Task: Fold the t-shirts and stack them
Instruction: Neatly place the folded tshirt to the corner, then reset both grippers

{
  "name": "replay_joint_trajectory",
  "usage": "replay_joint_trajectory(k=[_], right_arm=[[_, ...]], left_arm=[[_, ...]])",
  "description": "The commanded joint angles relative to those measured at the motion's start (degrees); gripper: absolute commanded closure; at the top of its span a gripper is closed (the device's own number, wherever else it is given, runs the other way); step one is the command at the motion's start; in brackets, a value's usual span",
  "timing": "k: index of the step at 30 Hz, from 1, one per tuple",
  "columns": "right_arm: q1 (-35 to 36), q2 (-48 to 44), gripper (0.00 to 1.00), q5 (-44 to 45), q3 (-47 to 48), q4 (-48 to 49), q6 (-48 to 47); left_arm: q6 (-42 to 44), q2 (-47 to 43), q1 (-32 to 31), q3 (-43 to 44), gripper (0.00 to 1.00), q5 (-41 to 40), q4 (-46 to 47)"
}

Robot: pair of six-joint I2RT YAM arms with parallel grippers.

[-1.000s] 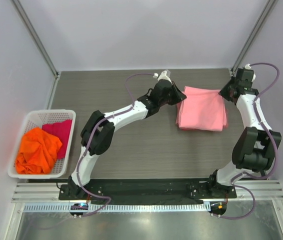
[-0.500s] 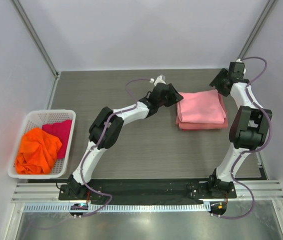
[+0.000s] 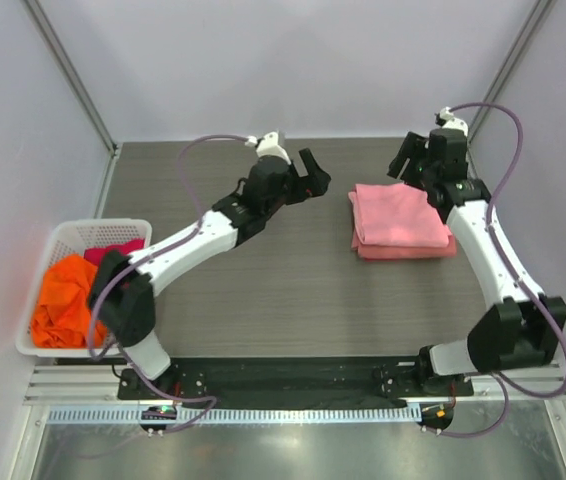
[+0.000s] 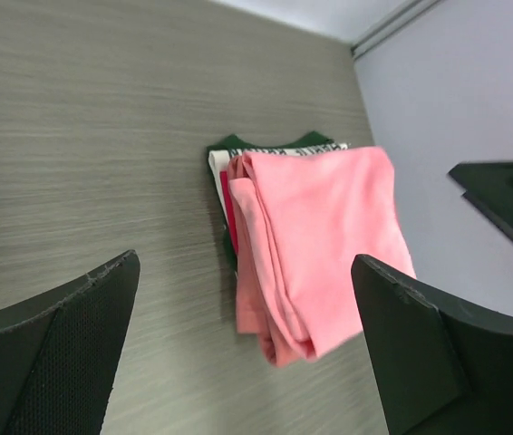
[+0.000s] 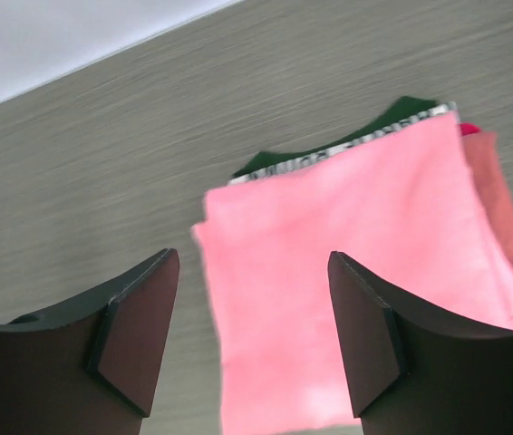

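A folded stack of t-shirts lies at the right of the table, a light pink one (image 3: 400, 210) on top of a salmon-red one (image 3: 408, 250). The wrist views show the pink shirt (image 4: 329, 227) (image 5: 356, 272) with a green and white garment (image 4: 266, 145) peeking out underneath. My left gripper (image 3: 313, 178) (image 4: 246, 263) hangs open and empty, left of the stack. My right gripper (image 3: 403, 165) (image 5: 252, 256) is open and empty above the middle of the stack's far edge. An orange shirt (image 3: 63, 300) and a magenta one (image 3: 123, 252) lie crumpled in the basket.
The white lattice basket (image 3: 73, 228) stands at the table's left edge, with the left arm's elbow (image 3: 123, 300) partly over it. Grey walls and frame posts close in the back and sides.
Both grippers have opened and let go of the pink shirt, which now rests on the stack. The left gripper has drawn back to the left; the right one has shifted left above the stack.
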Motion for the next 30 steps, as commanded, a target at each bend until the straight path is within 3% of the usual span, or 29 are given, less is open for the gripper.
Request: replay_joint_trajectory(k=[1, 6, 8, 11, 16, 20, 23, 30], right_arm=[[2.92, -5.01, 0.29, -1.49, -7.09, 0.61, -1.24], [13.8, -15.19, 0.23, -4.57, -17.82, 6.22, -0.54], [17.33, -18.55, 0.11, -3.17, -25.12, 10.17, -0.27], [23.13, -24.7, 0.0, 0.96, -36.01, 16.05, -0.18], [28.94, -26.21, 0.0, 2.99, -47.26, 21.6, 2.27], [29.04, -28.66, 0.0, 5.52, -53.0, 27.06, 3.68], [29.04, -31.21, 0.0, 7.37, -54.14, 27.42, 4.91], [28.95, -36.39, 0.0, 10.28, -55.64, 25.92, 6.41]], left_arm=[[5.22, -8.65, 1.23, -5.99, 0.0, -4.07, -7.22], [6.19, -23.21, 1.85, -20.54, 0.0, -8.99, -12.94], [6.54, -28.07, 1.85, -26.63, 0.01, -11.01, -12.95], [7.06, -38.26, 1.94, -38.06, 0.01, -14.96, -13.21], [8.73, -54.96, 1.94, -52.29, 0.0, -16.47, -14.79], [12.16, -69.97, 1.94, -57.41, 0.0, -14.88, -17.33], [12.15, -77.19, 1.94, -61.97, 0.0, -10.24, -14.89], [9.71, -84.69, 1.94, -66.38, 0.0, -10.66, -14.27]])
